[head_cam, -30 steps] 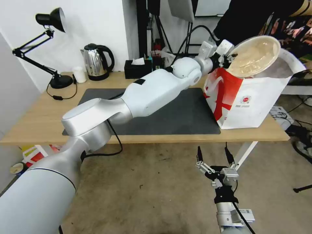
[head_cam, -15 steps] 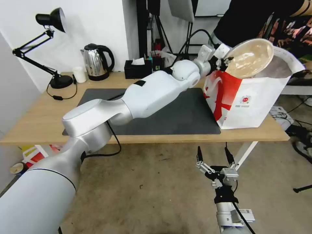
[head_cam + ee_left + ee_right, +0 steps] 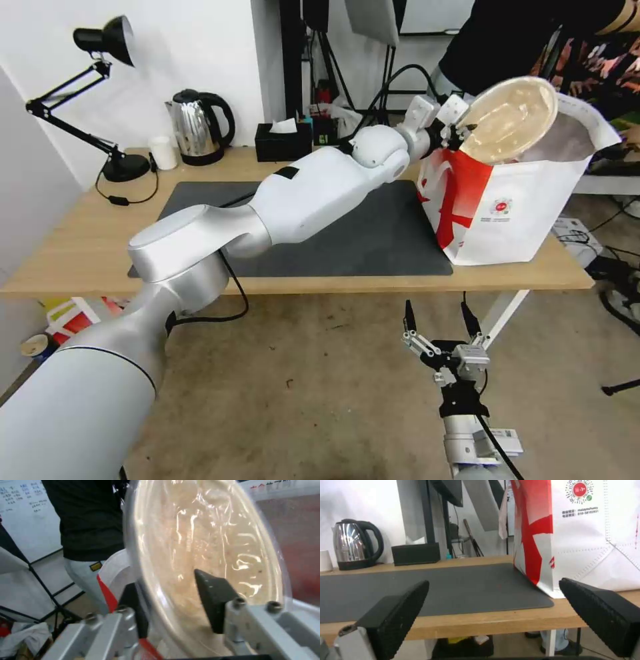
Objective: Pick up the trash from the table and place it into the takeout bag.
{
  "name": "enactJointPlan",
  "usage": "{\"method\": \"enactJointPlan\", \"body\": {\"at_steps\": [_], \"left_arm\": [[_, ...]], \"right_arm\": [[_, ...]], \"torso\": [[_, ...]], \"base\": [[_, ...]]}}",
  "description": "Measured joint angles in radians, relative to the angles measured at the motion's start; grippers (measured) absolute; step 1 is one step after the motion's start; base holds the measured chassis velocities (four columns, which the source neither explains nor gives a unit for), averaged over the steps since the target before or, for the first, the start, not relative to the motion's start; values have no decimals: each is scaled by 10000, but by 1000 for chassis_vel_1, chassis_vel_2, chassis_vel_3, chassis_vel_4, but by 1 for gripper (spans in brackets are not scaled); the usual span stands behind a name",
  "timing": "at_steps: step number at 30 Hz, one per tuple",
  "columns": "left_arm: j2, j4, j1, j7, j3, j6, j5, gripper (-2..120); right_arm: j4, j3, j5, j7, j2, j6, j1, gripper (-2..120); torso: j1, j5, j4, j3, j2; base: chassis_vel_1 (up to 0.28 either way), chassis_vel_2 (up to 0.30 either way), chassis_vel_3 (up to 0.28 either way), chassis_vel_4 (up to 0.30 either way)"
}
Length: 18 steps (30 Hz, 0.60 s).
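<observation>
Left arm stretched across the table (image 3: 80, 247) to the takeout bag (image 3: 527, 213), which stands at the table's right end, its corner on the dark grey mat (image 3: 373, 240). Left gripper (image 3: 459, 128) opening on the rim of the shallow beige bowl (image 3: 510, 119); the left wrist view shows one black pad inside the bowl (image 3: 213, 555) and the other finger behind the rim, so the hold was a thin edge pinch. Bowl tilted steeply, its lower edge at or just inside the bag's mouth, most of it above the opening. Judgement: the step in hand is the drop into the bag, the mat being bare of other trash. To do it well, the bowl should be further over the opening and past the rim before letting go; a release from here risks it catching on the bag's edge or tipping outside. The bag wall is soft and the red handle band hangs just by the gripper, a possible snag. Right gripper (image 3: 439, 325) parked low in front of the table edge, fingers spread wide, empty. Behind: kettle (image 3: 199, 127), black tissue box (image 3: 283, 141), small white cup (image 3: 163, 153), desk lamp (image 3: 100, 100), all well apart from the bag. A person in dark clothing stands close behind the bag
</observation>
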Motion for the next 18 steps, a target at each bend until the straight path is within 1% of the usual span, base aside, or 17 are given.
{"method": "enactJointPlan", "body": {"at_steps": [1,2,3,4,5,6,7,10,11,12,13,14,15,16,18], "left_arm": [[1,0,-15,-4,-5,6,-18,40],[1,0,-15,-4,-5,6,-18,40],[2,0,-26,-5,-9,10,-30,48],[3,-1,-38,-5,-10,11,-41,53],[3,-1,-42,-5,-10,12,-48,55],[3,-3,-52,-5,-5,14,-76,61],[3,-3,-52,-5,-5,14,-76,61],[3,-2,-81,-10,16,16,-155,73],[3,-2,-81,-10,16,16,-155,73],[4,1,-96,-14,31,17,-176,79],[4,4,-106,-17,36,17,-188,82],[4,10,-142,-23,48,17,-226,91],[4,10,-142,-23,48,17,-226,91],[4,19,-162,-25,57,16,-249,95],[4,35,-187,-28,68,15,-273,97]], "right_arm": [[0,0,0,0,0,0,0,100],[0,0,0,0,0,0,0,100],[0,0,-1,0,0,0,0,100],[0,0,0,0,0,0,0,100],[0,0,0,0,0,0,0,100],[0,0,1,0,0,0,0,100],[0,0,1,0,0,0,0,100],[0,0,0,0,0,0,0,100],[0,0,0,0,0,0,0,100],[0,0,0,0,0,0,0,100],[0,0,0,0,0,0,0,100],[0,0,0,0,0,0,0,100],[0,0,0,0,0,0,0,100],[0,0,0,0,0,0,0,100],[0,0,0,0,0,0,0,100]], "torso": [[0,0,0,0,0],[0,0,0,0,0],[0,0,0,0,0],[0,0,0,0,0],[0,0,0,0,0],[0,0,1,0,0],[0,0,1,0,0],[0,0,0,0,0],[0,0,0,0,0],[0,0,0,0,0],[0,0,0,0,0],[0,0,0,0,0],[0,0,0,0,0],[0,0,0,0,0],[0,0,0,0,0]], "base": [[0,0,0,0],[0,0,0,0],[0,0,0,0],[0,0,0,0],[0,0,0,0],[0,0,0,0],[0,0,0,0],[0,0,0,0],[0,0,0,0],[0,0,0,0],[0,0,0,0],[0,0,0,0],[0,0,0,0],[0,0,0,0],[0,0,0,0]]}}
